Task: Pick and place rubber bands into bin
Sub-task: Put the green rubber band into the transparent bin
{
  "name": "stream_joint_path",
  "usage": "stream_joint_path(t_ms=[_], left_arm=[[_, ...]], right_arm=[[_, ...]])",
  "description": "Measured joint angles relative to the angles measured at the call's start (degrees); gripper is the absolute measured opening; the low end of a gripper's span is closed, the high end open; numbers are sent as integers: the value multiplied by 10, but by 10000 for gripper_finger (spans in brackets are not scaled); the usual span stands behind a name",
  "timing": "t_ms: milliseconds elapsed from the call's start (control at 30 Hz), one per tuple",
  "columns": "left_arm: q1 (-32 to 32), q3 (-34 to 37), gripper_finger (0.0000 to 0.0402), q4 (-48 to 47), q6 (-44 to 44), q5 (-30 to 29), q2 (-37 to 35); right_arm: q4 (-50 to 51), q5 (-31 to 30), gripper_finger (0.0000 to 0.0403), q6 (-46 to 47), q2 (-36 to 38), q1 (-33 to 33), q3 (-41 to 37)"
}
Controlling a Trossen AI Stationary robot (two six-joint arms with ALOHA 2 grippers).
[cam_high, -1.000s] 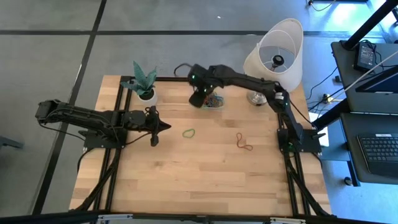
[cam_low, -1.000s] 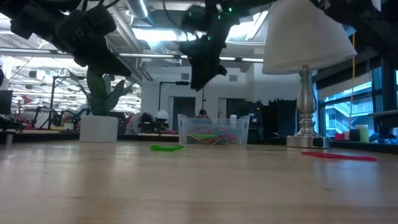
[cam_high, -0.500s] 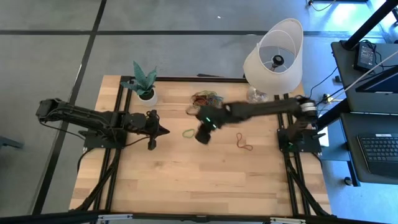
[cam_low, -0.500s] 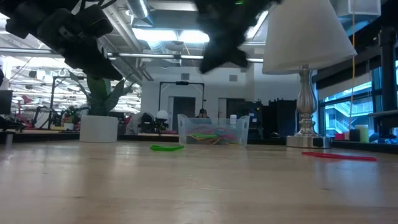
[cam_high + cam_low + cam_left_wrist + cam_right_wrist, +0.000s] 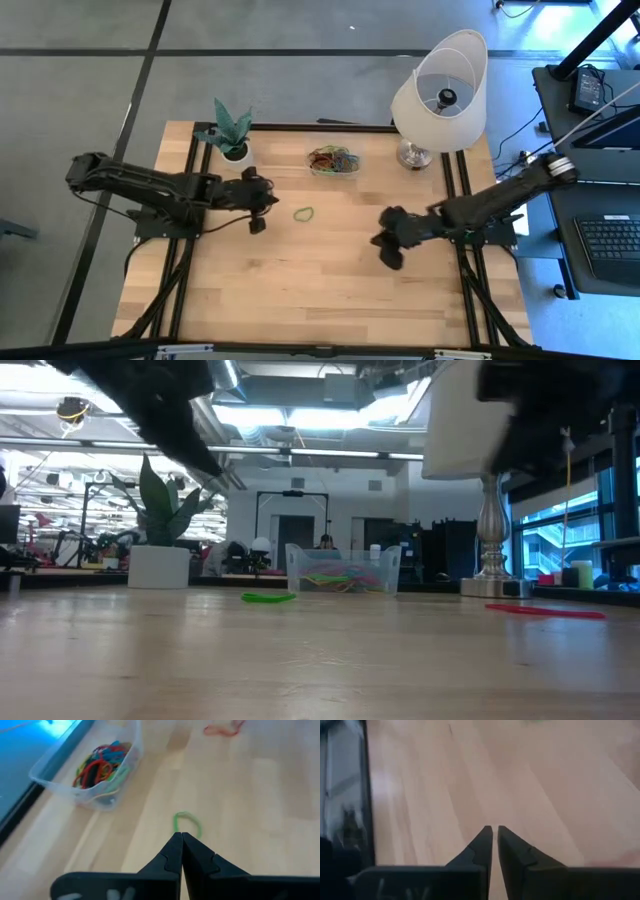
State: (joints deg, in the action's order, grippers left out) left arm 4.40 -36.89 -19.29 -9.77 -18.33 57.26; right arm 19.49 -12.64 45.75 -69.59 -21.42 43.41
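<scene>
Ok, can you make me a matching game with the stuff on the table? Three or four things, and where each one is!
Things:
1. green rubber band
2. bin
3. plant pot
4. lamp

Places:
A. at the table's far right corner
B. at the far edge, full of coloured rubber bands
C. loose on the wood, just ahead of the left gripper
D. at the far edge, left of the bin

Pairs: 1-C, 2-B, 3-D, 4-A

green rubber band [image 5: 303, 213] on pale wood table [image 5: 300, 290]; multicoloured bands in clear bin [image 5: 333, 162]; white lampshade [image 5: 440, 85].
</scene>
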Motion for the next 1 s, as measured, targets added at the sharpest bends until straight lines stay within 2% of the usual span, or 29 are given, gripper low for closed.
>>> stream_joint_path(t_ms=[100,200,400,500,733,867,1000], left_arm=[[0,-56,3,-49,-8,-29,63],[-5,-115,4,-72,-14,-34,134],[-20,-211,8,-82,-4,-1,262],[-31,-243,26,-83,-44,24,311],[-59,-261,92,-90,-169,53,390],[-69,-261,115,-93,-173,63,430],[-73,-261,120,-93,-156,62,465]], right_arm=[[31,17,32,6,55,-15,-42],[42,18,28,11,104,-24,-75],[43,17,15,-76,191,-36,-122],[47,16,10,-116,225,-35,-139],[49,16,12,-174,283,-35,-175],[52,16,13,-185,302,-35,-189],[52,16,13,-191,313,-35,-200]])
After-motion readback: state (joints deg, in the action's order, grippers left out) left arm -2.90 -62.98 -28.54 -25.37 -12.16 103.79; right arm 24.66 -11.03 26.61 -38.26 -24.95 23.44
